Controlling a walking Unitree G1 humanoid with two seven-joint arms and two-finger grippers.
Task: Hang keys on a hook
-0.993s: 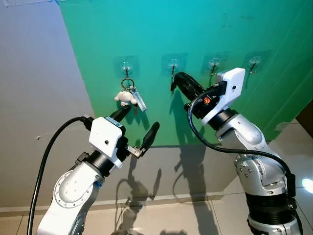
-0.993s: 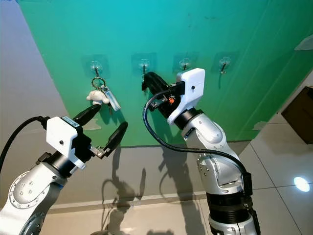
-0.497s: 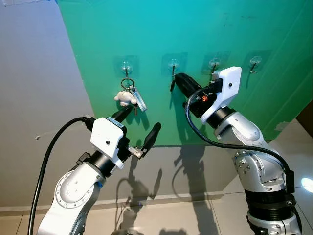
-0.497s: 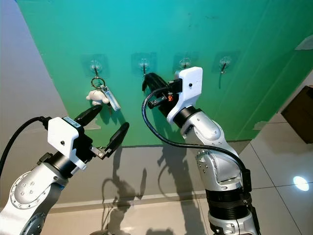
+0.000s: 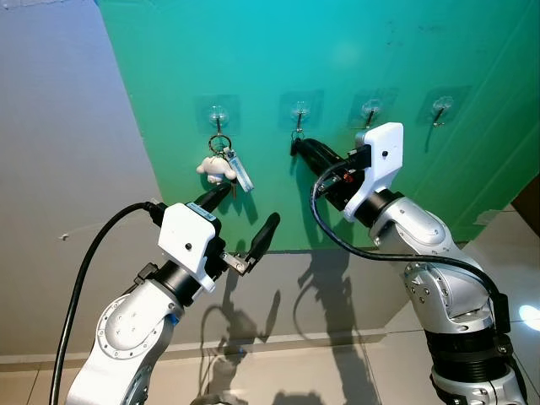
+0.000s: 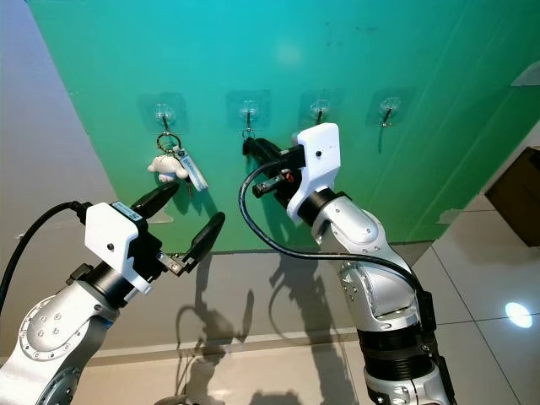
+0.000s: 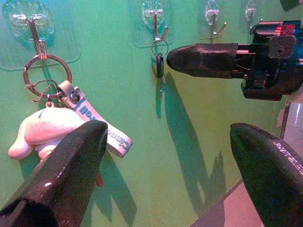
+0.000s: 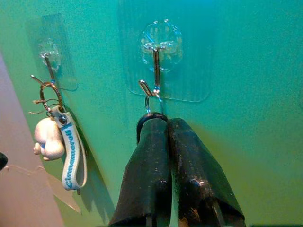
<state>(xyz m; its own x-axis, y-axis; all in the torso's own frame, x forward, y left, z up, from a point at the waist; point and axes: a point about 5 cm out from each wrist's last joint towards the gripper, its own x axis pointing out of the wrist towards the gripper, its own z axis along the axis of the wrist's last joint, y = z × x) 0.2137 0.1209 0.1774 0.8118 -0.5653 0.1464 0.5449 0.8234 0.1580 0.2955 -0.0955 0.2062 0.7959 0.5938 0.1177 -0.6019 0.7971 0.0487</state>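
- The small dark key on its thin metal ring [image 8: 150,118] sits at the tip of your right pincer [image 8: 166,126], just under the second clear adhesive hook [image 8: 155,71]; in the left wrist view the ring looks threaded on that hook's wire, though it is too small to be sure.
- Your right pincer's fingers are pressed together just short of the key's dark head, with no gap between them.
- Judged from this, you are at the hanging step itself: next, confirm the ring sits in the hook's bend, then draw back from the wall without snagging it.
- On the first clear hook [image 5: 218,118] hangs another bunch, a white plush charm with a pale blue strap [image 5: 226,169].
- Your left pincer [image 5: 240,219] is wide open and empty, held below that bunch, apart from it.
- Two more clear hooks [image 5: 369,110] further right are bare.
- All hooks are stuck to a green wall panel [image 5: 337,51] beside a grey wall [image 5: 59,169]; pale floor tiles [image 6: 481,287] lie below.
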